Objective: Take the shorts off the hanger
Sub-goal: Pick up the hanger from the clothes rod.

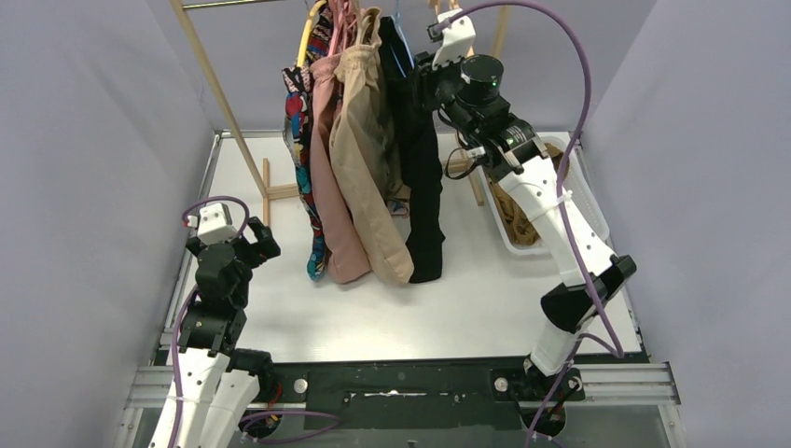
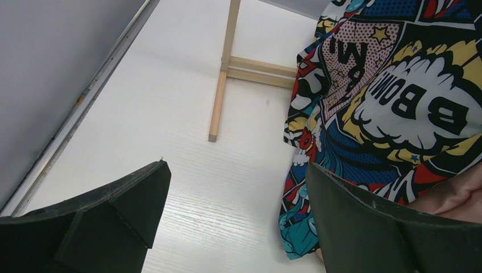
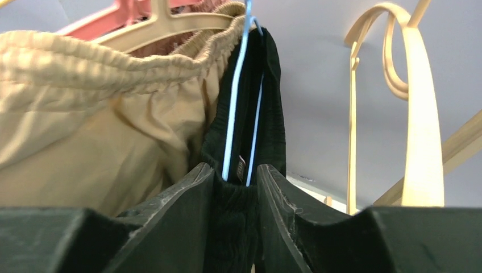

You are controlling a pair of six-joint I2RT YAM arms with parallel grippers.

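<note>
Several shorts hang from a wooden rack at the back. From left to right they are comic-print shorts [image 1: 300, 121], dusty pink shorts [image 1: 334, 215], beige shorts [image 1: 368, 177] and black shorts [image 1: 420, 187]. My right gripper [image 1: 424, 79] is raised high and partly open around the waistband of the black shorts [image 3: 241, 131], which hang on a light blue hanger [image 3: 234, 102]. The beige shorts [image 3: 96, 114] hang on a tan hanger [image 3: 170, 23] just to the left. My left gripper [image 1: 264, 241] is open and empty, well above the table, left of the comic-print shorts [image 2: 392, 102].
The wooden rack's foot [image 2: 223, 74] rests on the white table [image 1: 466, 299] ahead of the left gripper. A white bin [image 1: 597, 219] at the right holds mustard-brown fabric [image 1: 515, 215]. Empty tan hangers [image 3: 409, 114] hang right of the black shorts. Grey walls enclose both sides.
</note>
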